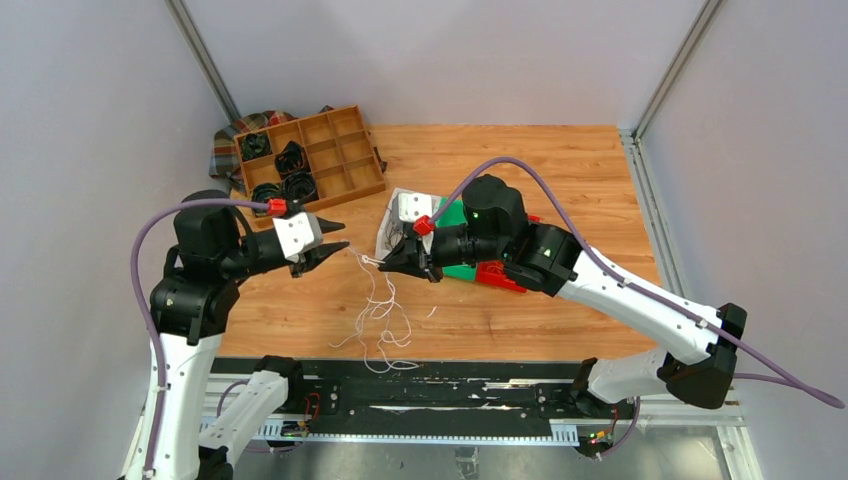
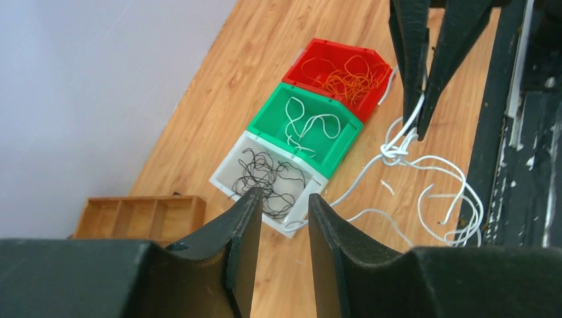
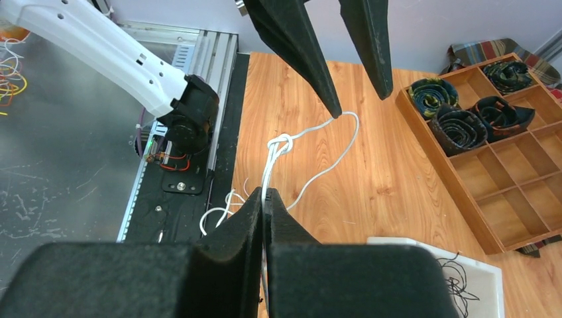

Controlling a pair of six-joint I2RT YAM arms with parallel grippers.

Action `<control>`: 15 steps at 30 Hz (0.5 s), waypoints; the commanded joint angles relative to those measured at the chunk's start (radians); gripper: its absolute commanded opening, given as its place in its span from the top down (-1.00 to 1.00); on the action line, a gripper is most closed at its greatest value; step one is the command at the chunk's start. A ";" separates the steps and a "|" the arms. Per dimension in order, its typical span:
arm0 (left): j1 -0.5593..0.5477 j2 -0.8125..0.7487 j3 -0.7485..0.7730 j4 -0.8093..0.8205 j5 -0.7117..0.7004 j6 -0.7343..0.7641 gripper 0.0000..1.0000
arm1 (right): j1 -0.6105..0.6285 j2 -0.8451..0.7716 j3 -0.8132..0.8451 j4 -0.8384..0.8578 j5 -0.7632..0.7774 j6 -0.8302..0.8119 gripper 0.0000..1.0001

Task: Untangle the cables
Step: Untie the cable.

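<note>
Clamping a bundle of thin white cables (image 2: 395,151) between flat black pads, the right pincer (image 3: 264,199) is closed tight on the strands. Just beyond its tips the strands meet in a small tight knot (image 3: 281,143). From there one strand arcs up in a smooth loop to the tip of one finger of the left pincer (image 3: 360,99).

Left pincer: tapered, matte black fingers, moderately parted, gripping nothing.

The rest of the white bunch trails in loose curls over the near part of the wood-grain table (image 1: 560,170), between the two arms.

Three plastic bins stand in a touching row:
- red bin (image 2: 341,46), holding wiry orange cables (image 2: 348,76)
- green bin (image 2: 341,152), holding one curled white strand (image 2: 301,126)
- white bin (image 2: 228,159), holding tangled black cables (image 2: 265,175)

At the far left corner is a wooden tray (image 1: 355,150) with square compartments. Several of them hold thick black coiled rolls (image 3: 460,126). Plaid cloth (image 3: 484,52) lies under the tray's far edge.
</note>
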 commanded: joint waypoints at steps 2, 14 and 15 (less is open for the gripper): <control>0.001 -0.008 0.024 -0.092 0.104 0.240 0.26 | -0.014 0.014 0.035 0.015 -0.038 0.006 0.99; -0.123 -0.018 -0.023 -0.155 0.015 0.417 0.43 | -0.014 0.015 0.025 0.065 -0.086 0.051 0.99; -0.123 -0.022 -0.027 -0.155 0.009 0.453 0.44 | -0.014 0.017 0.025 0.065 -0.089 0.052 0.99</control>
